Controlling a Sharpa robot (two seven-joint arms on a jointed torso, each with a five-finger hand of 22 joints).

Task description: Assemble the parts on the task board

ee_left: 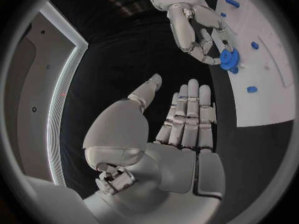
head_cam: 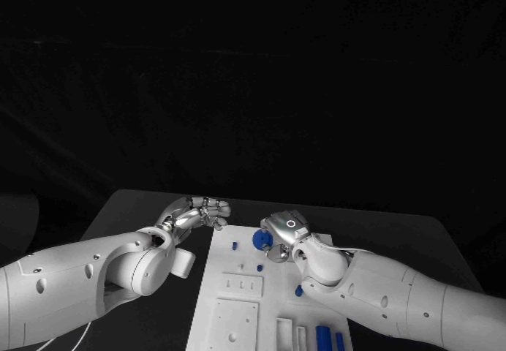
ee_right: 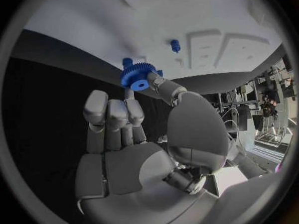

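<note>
No writing, brand or label can be read on any surface here.

The right hand [head_cam: 281, 235] reaches in over the far end of the white task board [head_cam: 245, 311], which lies along the middle of the black tabletop [head_cam: 417, 234]. It pinches a blue gear [ee_right: 137, 76] between thumb and fingertip; in the right wrist view the toothed disc sits just above the curled fingers [ee_right: 116, 113], with its hub hole facing the camera, close over the board's far edge. In the head view the same gear shows as a blue patch at the hand's inner side, above the board's far edge, a little left of its middle.

The left hand [head_cam: 197, 214] hovers off the board's left side, over bare tabletop, holding nothing. In the left wrist view its fingers are straight and lie side by side, with the thumb raised apart from them, palm turned towards the right hand.

Other blue parts stay on the board: a small peg [ee_right: 175, 45] standing near the recessed rectangular pockets, a small piece [head_cam: 298, 291] by the right forearm, and blue bars [head_cam: 324, 338] in slots at the board's near end.
</note>
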